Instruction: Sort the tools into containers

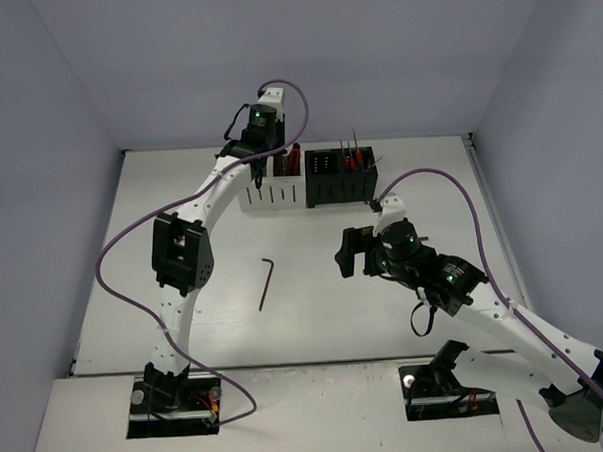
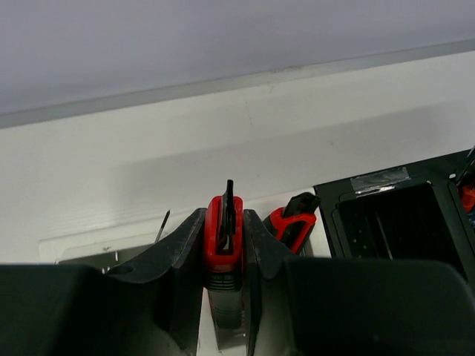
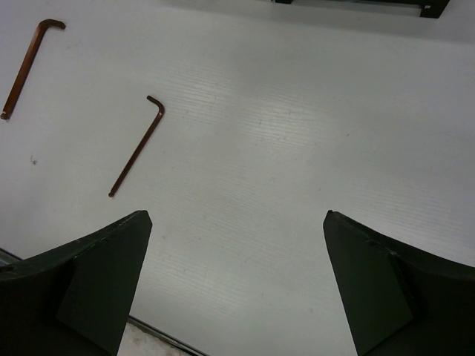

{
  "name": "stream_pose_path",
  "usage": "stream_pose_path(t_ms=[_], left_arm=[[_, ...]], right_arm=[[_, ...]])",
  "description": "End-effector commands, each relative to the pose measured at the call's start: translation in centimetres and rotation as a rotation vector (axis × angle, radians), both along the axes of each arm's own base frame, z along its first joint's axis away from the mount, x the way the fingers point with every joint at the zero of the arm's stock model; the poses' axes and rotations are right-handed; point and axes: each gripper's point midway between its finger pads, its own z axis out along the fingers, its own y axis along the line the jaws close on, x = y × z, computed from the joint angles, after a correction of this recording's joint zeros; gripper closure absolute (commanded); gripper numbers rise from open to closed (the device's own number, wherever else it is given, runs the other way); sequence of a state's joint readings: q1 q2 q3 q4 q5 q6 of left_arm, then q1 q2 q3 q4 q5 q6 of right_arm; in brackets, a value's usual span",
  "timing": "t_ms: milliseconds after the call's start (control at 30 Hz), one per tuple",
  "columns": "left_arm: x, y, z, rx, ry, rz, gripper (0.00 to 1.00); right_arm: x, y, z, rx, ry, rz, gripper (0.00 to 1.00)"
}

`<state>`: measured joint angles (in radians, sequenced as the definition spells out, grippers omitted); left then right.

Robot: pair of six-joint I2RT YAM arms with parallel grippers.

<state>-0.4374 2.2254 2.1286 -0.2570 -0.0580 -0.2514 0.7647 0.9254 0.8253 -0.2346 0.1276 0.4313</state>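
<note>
The left end effector [image 2: 224, 222] is at the far side of the desk [image 1: 316, 320], over the white box [image 1: 272, 195]. Its two fingers [image 2: 182, 252] are pressed in on a red-handled tool [image 2: 223, 245] that stands upright between them, with a black tip showing above the red. Just to the right, in the left wrist view, a second red and black handle [image 2: 292, 225] leans up out of the same area. Whether the two handles belong to one pair of pliers cannot be told. A thin dark rod [image 2: 162, 225] pokes up to the left of the fingers. The black box [image 1: 340, 187] sits just beside the white one, on its right. Thin screwdrivers [image 1: 353, 156] with red handles stand upright in the black box's right compartment. The right end effector [image 3: 237, 215] hangs over the middle of the desk, well apart from both boxes. Its fingers are spread wide with only bare desk between them, so it is pinching nothing. Ahead of it, in the right wrist view, the nearer hex key [image 3: 137, 146] lies flat on the desk, its short bend at the far end. A second hex key [image 3: 30, 67] lies flat farther off to the left, apart from the first. Neither key touches the end effector.
</note>
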Motion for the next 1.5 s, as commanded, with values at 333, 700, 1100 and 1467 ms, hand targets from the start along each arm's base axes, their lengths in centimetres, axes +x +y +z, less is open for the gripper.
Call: stream_pose_path(t_ms=[333,700,1100,1467], left_arm=[[-2.6,0.9,9.4,0.0,-0.211,0.044,0.41],[-12.8,4.9,14.5,-0.012,-0.094,0.003,0.33],[-28.9,12.3,7.0,0.066,0.155,-0.066,0.33],[-33.8,13.6,2.8,0.027,0.258,-0.079,0.33]], right_arm=[[1.7,-0.1,0.1,-0.008,-0.008,-0.062,0.0],[6.1,-4.2,-1.6,-0.042,0.076,-0.261,0.0],[10.6,-17.0,-8.3,-0.207,0.333,-0.597,0.22],[11.1,-20.0,-15.2,-0.265,0.56,-0.522,0.44]])
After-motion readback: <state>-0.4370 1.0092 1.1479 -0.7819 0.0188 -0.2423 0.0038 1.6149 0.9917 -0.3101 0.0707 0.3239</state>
